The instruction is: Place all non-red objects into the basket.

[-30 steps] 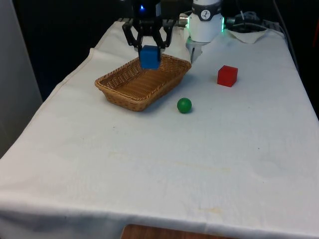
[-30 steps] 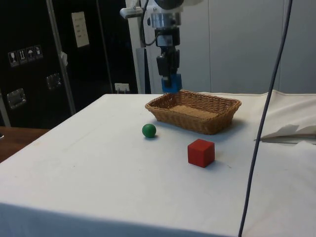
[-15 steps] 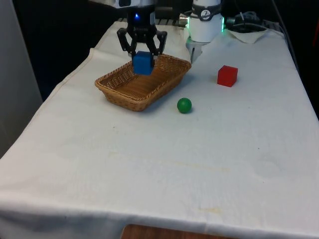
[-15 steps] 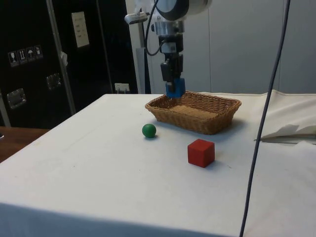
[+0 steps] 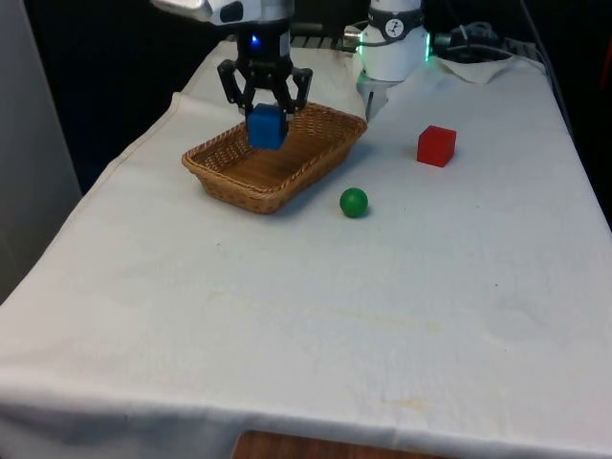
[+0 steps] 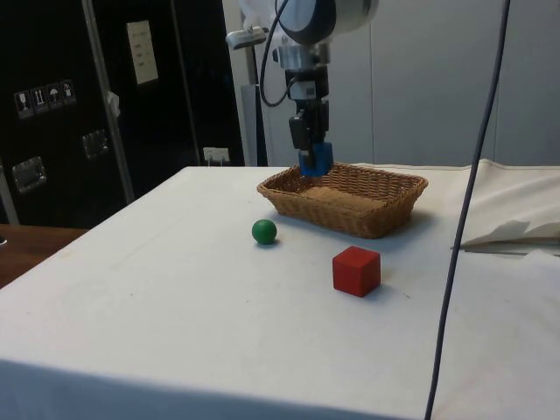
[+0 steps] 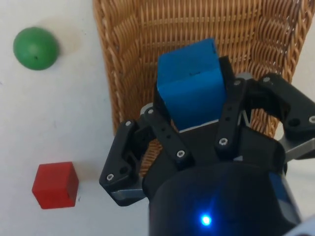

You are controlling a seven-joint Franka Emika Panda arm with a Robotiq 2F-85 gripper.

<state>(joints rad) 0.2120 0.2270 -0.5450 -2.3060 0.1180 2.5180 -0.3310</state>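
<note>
The tool (image 5: 265,107) grips a blue cube (image 5: 267,126) above the wicker basket (image 5: 229,177); on the tabletop (image 5: 287,306), a green ball (image 5: 354,202) sits at the basket's 4 o'clock, a red cube (image 5: 436,145) at 3 o'clock.

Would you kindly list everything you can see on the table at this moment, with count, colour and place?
basket: one, tan wicker, on the cloth towards the front view's left.
blue cube: one, blue, held above the basket.
green ball: one, green, on the cloth just beside the basket, towards the front view's right.
red cube: one, red, on the cloth farther towards the front view's right.
tablecloth: one, white, covering the table.
gripper: one, black, shut on the blue cube over the basket.
</note>
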